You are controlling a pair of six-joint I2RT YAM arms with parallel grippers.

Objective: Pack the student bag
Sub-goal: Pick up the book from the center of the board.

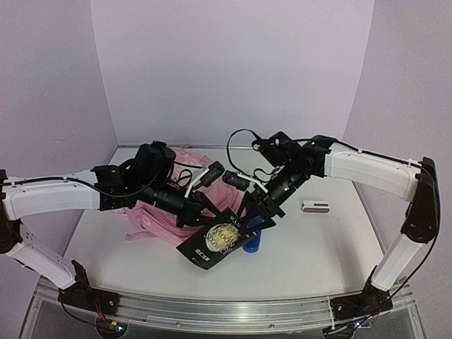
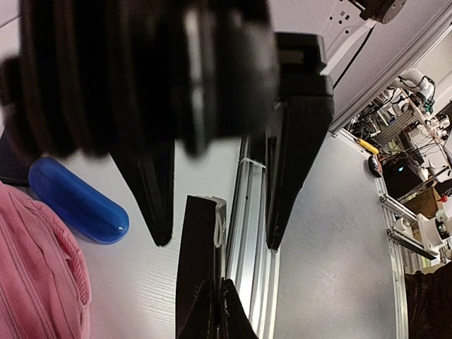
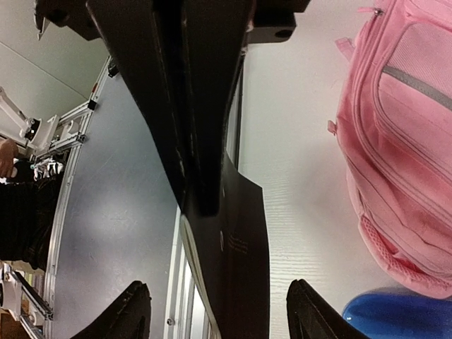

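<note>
Look at the black book (image 1: 215, 240) in the top view. Its front cover carries gold lettering across a gold disc, and the largest word reads like "MOON". The smaller gold lines above and below it are too small for you to make out. A little white mark sits near the cover's lower edge, unreadable. From the right wrist you get a few faint lines of print on the dark cover, also illegible.

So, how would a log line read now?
left gripper: shut on black book | right gripper: open astride it | black book: outside student bag
</note>
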